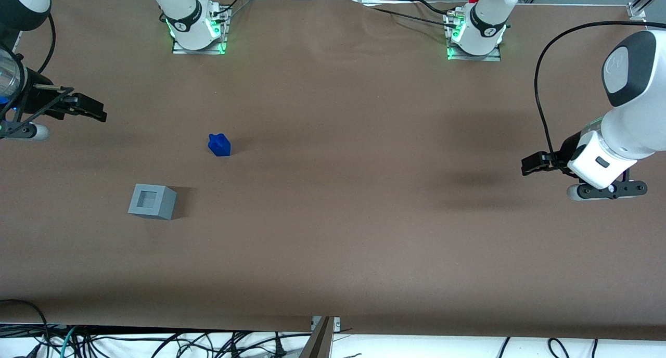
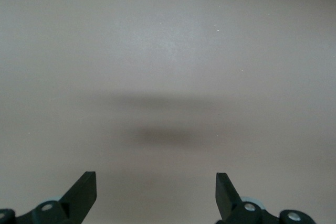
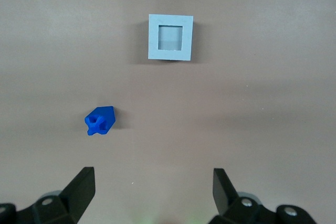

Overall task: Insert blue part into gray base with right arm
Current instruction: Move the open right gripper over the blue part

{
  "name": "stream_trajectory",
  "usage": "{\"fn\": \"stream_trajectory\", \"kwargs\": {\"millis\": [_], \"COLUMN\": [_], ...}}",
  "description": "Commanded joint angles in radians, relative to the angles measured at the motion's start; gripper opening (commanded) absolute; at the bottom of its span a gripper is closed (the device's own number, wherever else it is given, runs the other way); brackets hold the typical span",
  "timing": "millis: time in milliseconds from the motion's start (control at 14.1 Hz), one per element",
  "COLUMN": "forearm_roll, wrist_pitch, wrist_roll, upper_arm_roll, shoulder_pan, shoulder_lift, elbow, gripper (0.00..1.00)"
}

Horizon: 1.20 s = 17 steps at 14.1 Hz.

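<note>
Nearest the front camera, the gray base (image 1: 152, 201) sits socket-up. Starting from the gripper (image 3: 152, 190), fingers spread apart and holding nothing above the table's working-arm end, the blue part (image 1: 219, 144) lies farther than the base, resting on its side, well apart from both.

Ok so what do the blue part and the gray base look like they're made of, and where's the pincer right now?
The blue part looks like moulded or printed plastic: saturated uniform colour, dull sheen. The gray base seems matte plastic too: even light grey, crisp socket edges. Neither is certain from looks alone. The pincer hangs open above the table at the working arm's end, apart from both.
</note>
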Motion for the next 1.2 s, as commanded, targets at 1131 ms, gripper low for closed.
{"fn": "stream_trajectory", "kwargs": {"millis": [1131], "forearm_roll": [0.014], "wrist_pitch": [0.207], "wrist_roll": [0.158], "upper_arm_roll": [0.062], "shoulder_pan": [0.15], "shoulder_lift": [0.033], "elbow": [-0.23], "gripper": [0.99]}}
